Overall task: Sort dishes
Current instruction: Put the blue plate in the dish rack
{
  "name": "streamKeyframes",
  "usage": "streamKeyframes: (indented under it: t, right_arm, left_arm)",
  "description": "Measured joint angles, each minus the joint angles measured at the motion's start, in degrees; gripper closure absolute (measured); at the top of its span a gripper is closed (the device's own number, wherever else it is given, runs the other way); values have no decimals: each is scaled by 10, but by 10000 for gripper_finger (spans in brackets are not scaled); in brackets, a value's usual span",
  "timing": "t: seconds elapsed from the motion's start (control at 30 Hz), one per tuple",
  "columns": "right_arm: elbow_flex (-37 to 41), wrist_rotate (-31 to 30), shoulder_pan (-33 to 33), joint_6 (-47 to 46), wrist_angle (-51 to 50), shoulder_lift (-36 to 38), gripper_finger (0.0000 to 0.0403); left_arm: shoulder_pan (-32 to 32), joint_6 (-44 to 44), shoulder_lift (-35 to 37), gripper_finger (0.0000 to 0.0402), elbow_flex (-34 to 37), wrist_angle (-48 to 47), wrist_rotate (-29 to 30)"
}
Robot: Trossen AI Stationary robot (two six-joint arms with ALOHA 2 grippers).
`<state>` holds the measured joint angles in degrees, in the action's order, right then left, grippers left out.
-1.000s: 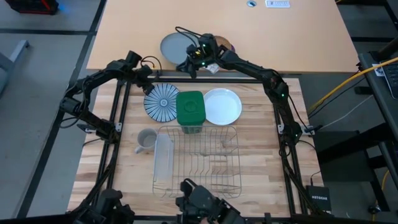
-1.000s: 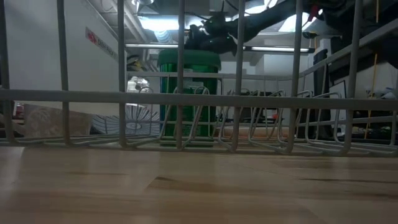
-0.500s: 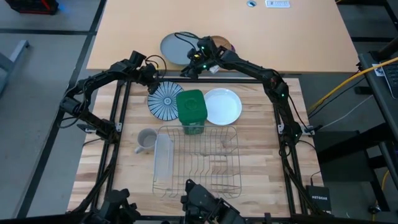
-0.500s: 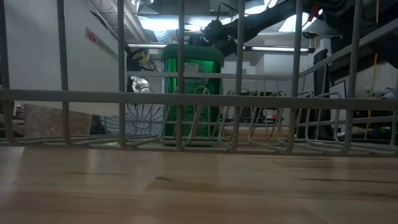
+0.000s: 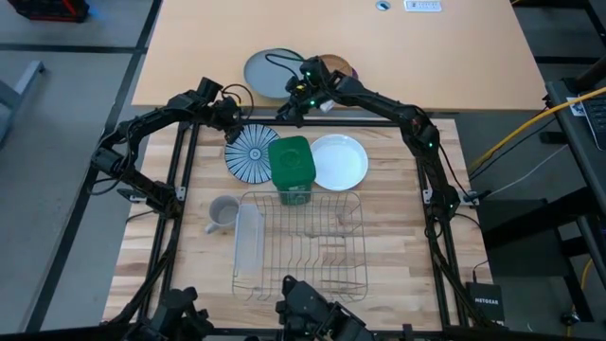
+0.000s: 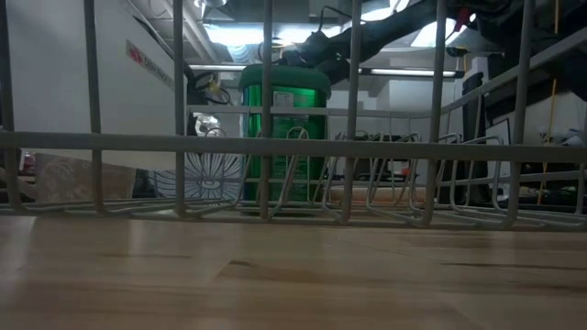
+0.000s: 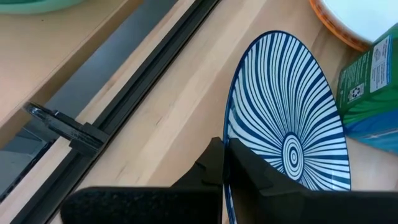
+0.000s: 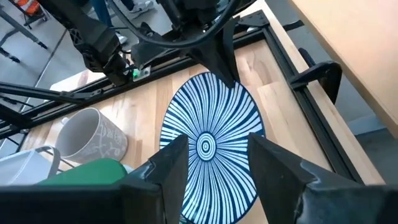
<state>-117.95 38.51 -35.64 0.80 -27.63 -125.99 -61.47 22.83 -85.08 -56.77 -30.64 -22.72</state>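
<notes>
The blue-and-white striped plate [image 5: 253, 150] stands tilted at the table's far left, next to a green container [image 5: 291, 169]. It also shows in the low view [image 6: 207, 174]. My left gripper [image 5: 235, 127] is shut on its rim. My right gripper [image 5: 289, 106] hovers open above the plate's far side, and the plate [image 8: 211, 146] shows between its fingers, apart from them. The plain white plate [image 5: 339, 161] lies flat to the right of the green container. An orange rim [image 7: 339, 34] shows at its edge; whether that is the orange-red plate, I cannot tell. My left gripper pinches the striped plate's far-left rim [image 7: 227, 144] between its two fingers, one on the striped face and one behind it. The fingers come slanting from the table's far left. The plate is tipped up at that rim, and its opposite edge is low by the green container.
A plain grey plate [image 5: 268, 74] and a brown wooden plate [image 5: 338, 68] lie on the tan table beyond the far edge. A grey mug [image 5: 222, 213], a clear container [image 5: 249, 244] and a wire dish rack [image 5: 303, 242] take up the near middle. A black frame rail [image 7: 134, 74] runs behind the striped plate.
My left gripper has moved a little toward the table's right and up with the striped plate's rim. The plate has tipped up a little more and shifted slightly toward the far right. My right gripper has moved slightly toward the plate.
</notes>
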Motion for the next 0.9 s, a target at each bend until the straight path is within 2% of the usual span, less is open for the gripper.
streamKeyframes:
  t: [0.13, 0.33, 0.5, 0.63, 0.9]
  right_arm:
    - [0, 27, 0, 31, -1, 0, 237]
    - [-6, 72, 0, 76, -5, 0, 237]
    - [-37, 76, 5, 108, -23, 0, 237]
    - [-80, 72, 12, 127, -94, 0, 237]
    - [-156, 48, 61, 206, -331, 0, 237]
  left_arm:
    - [0, 1, 0, 402, 0, 2, 5]
    - [0, 1, 0, 402, 0, 8, 48]
    - [0, 1, 0, 401, 0, 28, 74]
    - [-1, 0, 0, 401, 0, 37, 90]
    - [-1, 3, 0, 401, 0, 41, 144]
